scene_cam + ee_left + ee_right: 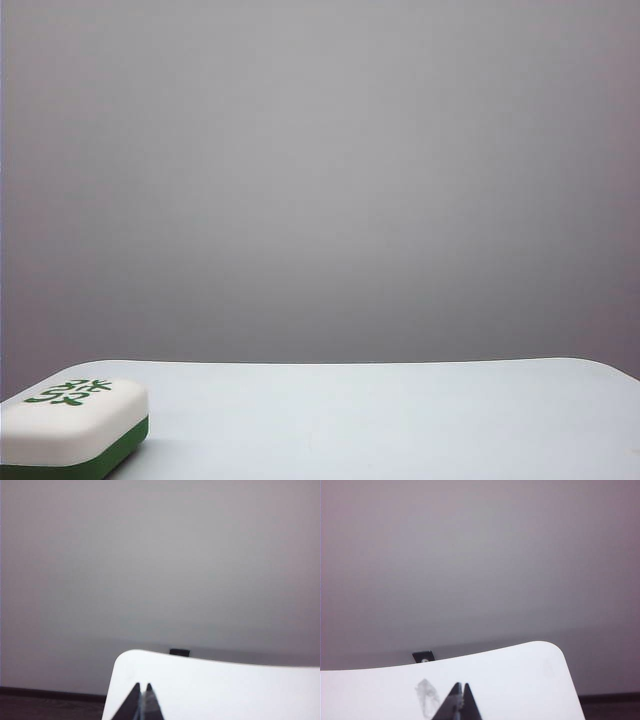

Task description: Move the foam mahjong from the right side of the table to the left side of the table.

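Exterior view: the foam mahjong point(72, 432) lies flat on the table point(400, 420) at about 8 o'clock, close to the near left edge, partly cut off by the frame.
Block details: cream-white upper part, dark green bottom layer, green character on the top face (turned up).
Arms in exterior view: neither gripper shows.
Left wrist view: the left gripper point(142, 690) sits high over the white tabletop point(225, 690) near a rounded corner; the two dark fingertips nearly meet, only a thin slit between them, nothing held.
Right wrist view: the right gripper point(460, 690) is likewise over the tabletop point(520, 685) near its other rounded corner, tips drawn together, holding nothing.
Mark on table: a faint grey smudge point(427, 696) just beside the right fingertips.
Beyond the far edge: a small dark fitting point(179, 652) (also in the right wrist view point(423, 656)).
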You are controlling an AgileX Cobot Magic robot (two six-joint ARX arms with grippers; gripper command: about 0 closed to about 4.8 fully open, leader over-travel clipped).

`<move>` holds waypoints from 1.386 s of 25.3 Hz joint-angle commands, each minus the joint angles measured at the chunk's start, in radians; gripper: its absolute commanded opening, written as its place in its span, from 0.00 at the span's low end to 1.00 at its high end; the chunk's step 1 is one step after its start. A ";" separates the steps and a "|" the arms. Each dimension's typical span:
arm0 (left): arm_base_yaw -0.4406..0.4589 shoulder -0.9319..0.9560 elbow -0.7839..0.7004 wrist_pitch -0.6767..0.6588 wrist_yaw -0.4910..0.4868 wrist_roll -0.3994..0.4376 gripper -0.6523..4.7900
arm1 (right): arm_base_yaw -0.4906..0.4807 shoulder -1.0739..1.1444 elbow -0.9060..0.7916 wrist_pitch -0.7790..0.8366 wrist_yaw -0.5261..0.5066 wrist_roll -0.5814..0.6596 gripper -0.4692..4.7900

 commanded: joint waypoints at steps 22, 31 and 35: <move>0.002 -0.108 -0.231 0.030 -0.153 0.042 0.11 | 0.001 -0.341 -0.136 -0.382 0.101 0.017 0.08; 0.001 -0.108 -0.264 0.016 -0.110 0.056 0.11 | 0.003 -0.342 -0.136 -0.382 0.093 0.018 0.08; 0.000 -0.108 -0.264 0.016 -0.106 0.041 0.11 | 0.003 -0.342 -0.136 -0.382 0.093 0.018 0.08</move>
